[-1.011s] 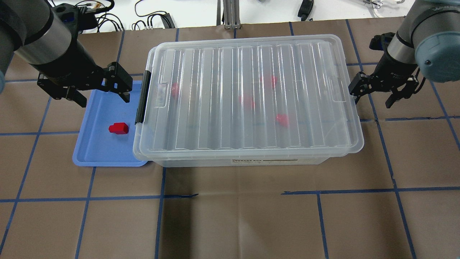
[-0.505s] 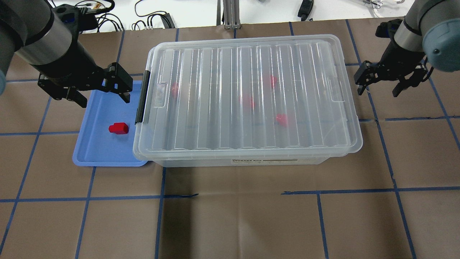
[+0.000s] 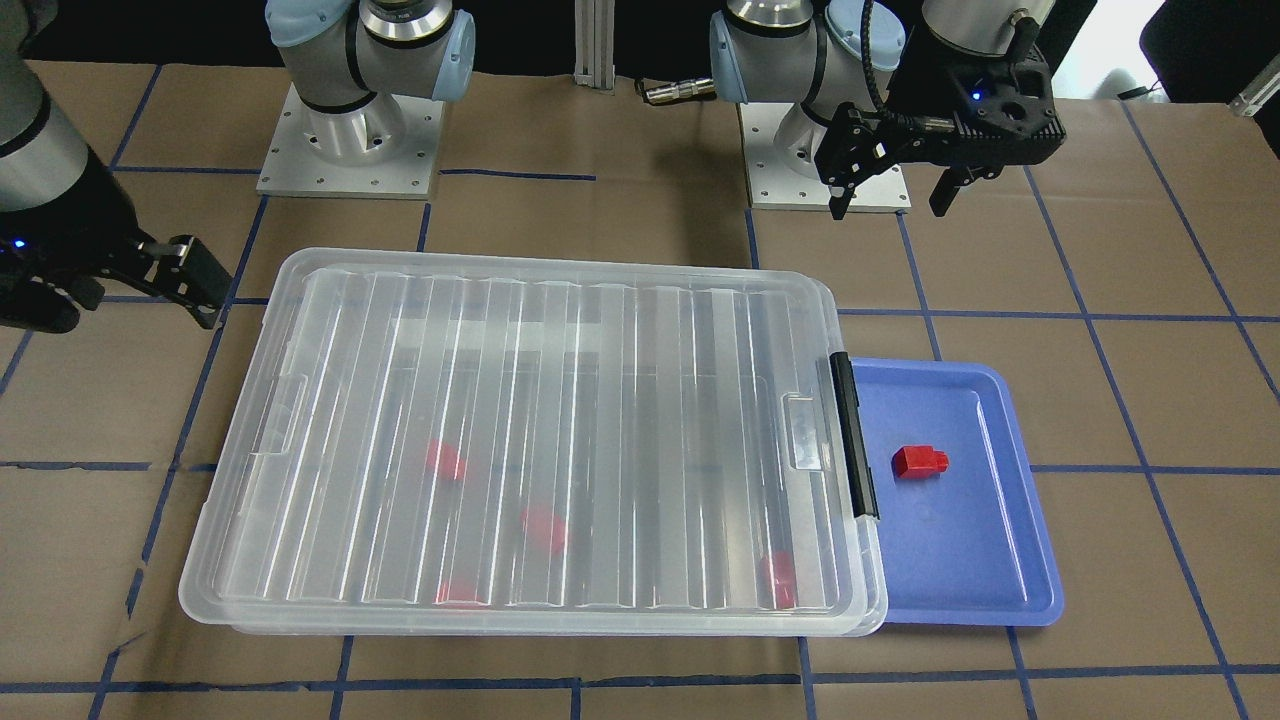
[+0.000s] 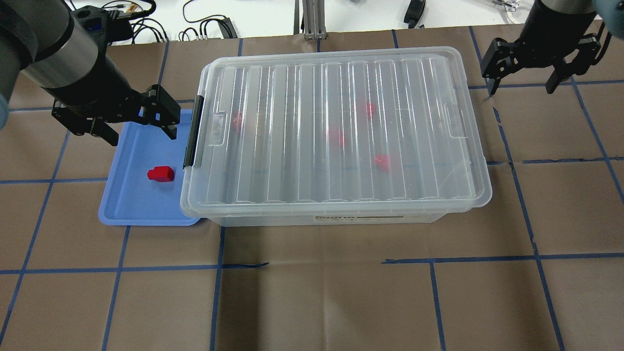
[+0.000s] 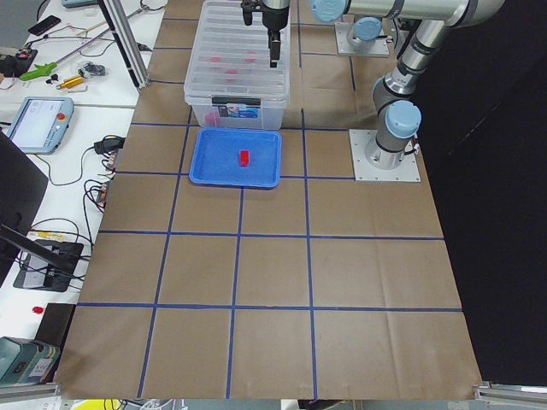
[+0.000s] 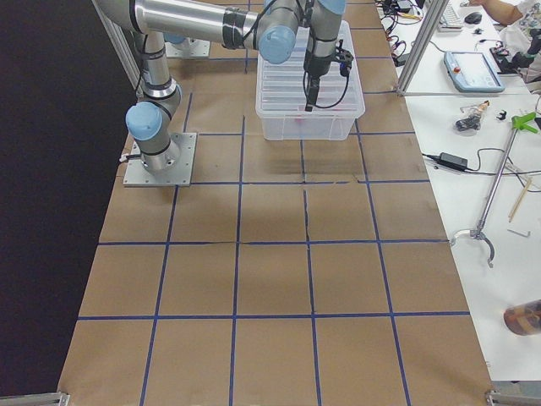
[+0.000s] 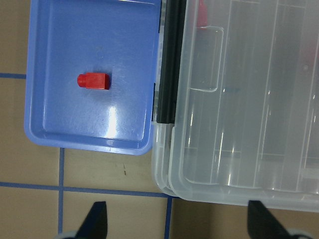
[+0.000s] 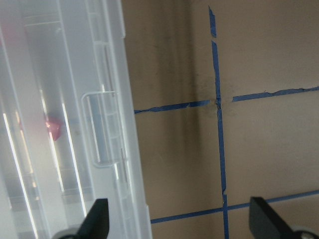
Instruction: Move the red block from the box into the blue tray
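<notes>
One red block (image 4: 161, 173) lies in the blue tray (image 4: 136, 204), which sits against the latch end of the box (image 4: 336, 131). The block also shows in the front view (image 3: 919, 462) and the left wrist view (image 7: 93, 80). The box's clear lid is down, with several more red blocks (image 4: 383, 162) blurred beneath it. My left gripper (image 4: 142, 137) is open and empty above the tray's far end. My right gripper (image 4: 519, 90) is open and empty, raised beyond the box's far right corner; its wrist view shows the box's edge (image 8: 60, 124) and bare paper.
Brown paper with a blue tape grid (image 4: 431, 261) covers the table. Cables (image 4: 204, 24) and a metal post (image 4: 312, 19) lie past the far edge. The arms' base plates (image 3: 350, 130) stand behind the box in the front view.
My right gripper has moved up and away from the box's right end towards the far edge of the table. The left gripper, the tray, the block and the box have not moved.
</notes>
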Controlling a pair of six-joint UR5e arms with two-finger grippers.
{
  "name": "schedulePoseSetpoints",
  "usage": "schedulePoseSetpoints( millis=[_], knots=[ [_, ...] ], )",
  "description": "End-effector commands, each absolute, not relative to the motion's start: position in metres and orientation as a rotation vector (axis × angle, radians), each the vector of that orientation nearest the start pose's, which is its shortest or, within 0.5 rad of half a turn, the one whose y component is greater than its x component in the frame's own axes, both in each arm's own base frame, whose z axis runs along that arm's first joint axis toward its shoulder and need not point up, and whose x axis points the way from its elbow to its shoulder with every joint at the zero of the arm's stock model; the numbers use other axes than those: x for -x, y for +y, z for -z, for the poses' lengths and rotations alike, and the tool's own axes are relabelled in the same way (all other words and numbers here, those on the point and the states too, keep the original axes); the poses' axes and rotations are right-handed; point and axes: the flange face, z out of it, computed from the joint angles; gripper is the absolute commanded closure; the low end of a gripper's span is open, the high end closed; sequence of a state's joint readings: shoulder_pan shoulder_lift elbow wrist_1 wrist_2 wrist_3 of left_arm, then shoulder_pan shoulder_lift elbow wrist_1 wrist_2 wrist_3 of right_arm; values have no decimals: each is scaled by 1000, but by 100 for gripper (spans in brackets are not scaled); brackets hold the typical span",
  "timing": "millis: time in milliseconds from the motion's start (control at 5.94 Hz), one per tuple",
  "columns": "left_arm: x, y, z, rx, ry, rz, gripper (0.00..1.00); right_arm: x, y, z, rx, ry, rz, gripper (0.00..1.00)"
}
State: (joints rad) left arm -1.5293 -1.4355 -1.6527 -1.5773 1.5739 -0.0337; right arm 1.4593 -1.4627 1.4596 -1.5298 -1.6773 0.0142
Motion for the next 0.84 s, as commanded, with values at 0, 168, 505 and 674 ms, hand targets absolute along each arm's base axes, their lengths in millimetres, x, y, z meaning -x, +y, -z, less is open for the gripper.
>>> schedulePoseSetpoints(
  millis=[0,168,505,674],
  knots=[
    [115,-443,-510,118,3135,75,2,-135,-519,-504,-124,3226,-17,0],
    [115,-443,-510,118,3135,75,2,-146,-519,-498,-83,3168,-34,0],
    [115,-442,-510,118,3137,77,2,-144,-517,-500,5,3163,-36,0],
    [115,-442,-510,118,3137,77,2,-148,-515,-502,7,3135,-32,0]
  ],
)
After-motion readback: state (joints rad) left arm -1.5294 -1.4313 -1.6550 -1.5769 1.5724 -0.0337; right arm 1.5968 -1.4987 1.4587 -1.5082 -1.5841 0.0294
